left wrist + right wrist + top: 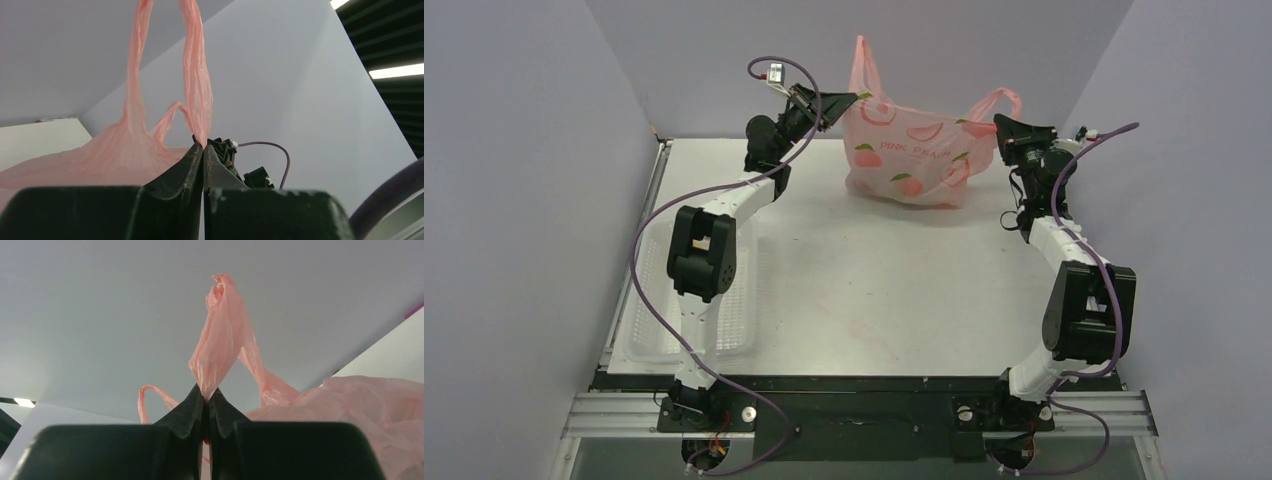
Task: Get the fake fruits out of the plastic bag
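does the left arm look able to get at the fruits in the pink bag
Probably not: the left pincer is shut on the thin pink plastic bag, as is the right pincer, so neither can go inside.

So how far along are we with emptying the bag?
Done: the left claw and right claw are each shut on pink film at the top of the plastic bag. In hand: the bag is spread between them. Left: all the unloading; no fruit lies on the table.

The plastic bag (pixel 919 160) is thin, crinkly, translucent film; the table (pixel 874 280) looks smooth, matt.
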